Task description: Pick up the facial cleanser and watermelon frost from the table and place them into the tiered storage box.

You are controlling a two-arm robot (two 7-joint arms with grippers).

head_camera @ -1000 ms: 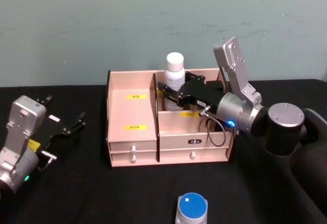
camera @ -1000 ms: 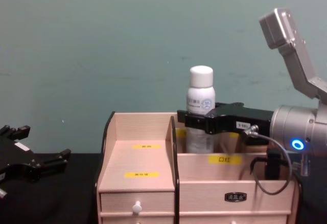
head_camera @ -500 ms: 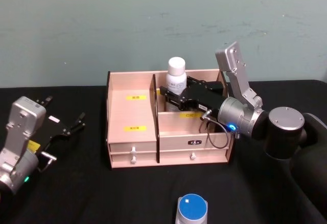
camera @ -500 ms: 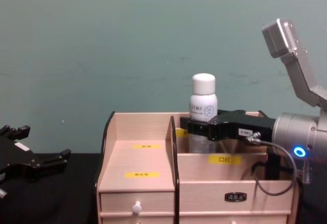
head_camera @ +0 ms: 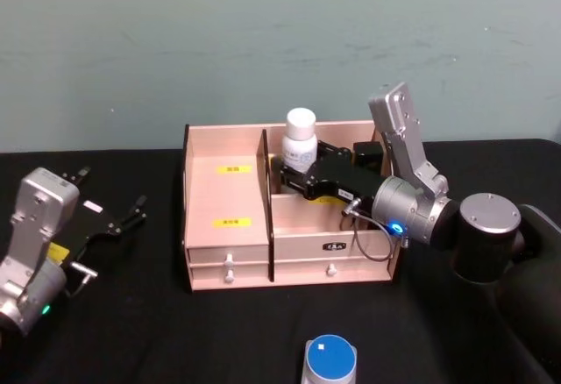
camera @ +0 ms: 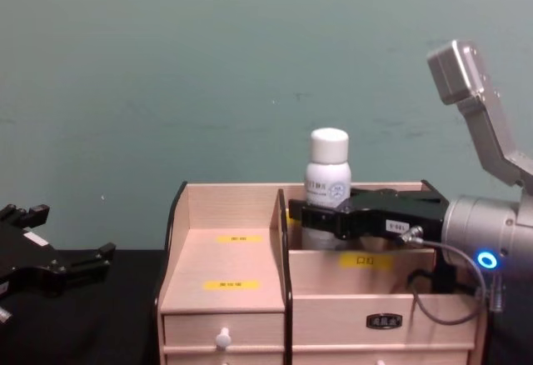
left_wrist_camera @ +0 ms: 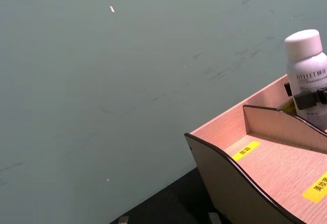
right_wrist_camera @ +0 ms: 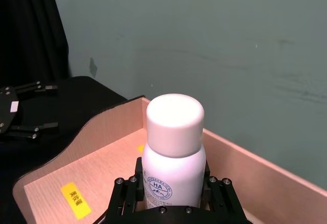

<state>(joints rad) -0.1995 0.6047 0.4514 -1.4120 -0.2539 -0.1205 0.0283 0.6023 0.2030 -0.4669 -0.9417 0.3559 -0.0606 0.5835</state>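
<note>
A white bottle with a white cap stands upright in the back right compartment of the tiered storage box. My right gripper is shut on the bottle's body. The bottle's base is hidden behind the compartment wall. A white container with a blue lid stands on the table in front of the box. I cannot tell which of the two is the facial cleanser and which the watermelon frost. My left gripper rests open at the table's left, away from both.
The table is covered in black cloth. A teal wall rises right behind the box. The box's left stepped compartments carry yellow labels, and three white-knobbed drawers face me.
My right gripper has lowered the white bottle deeper into the back right compartment. The left arm has stayed in place.
</note>
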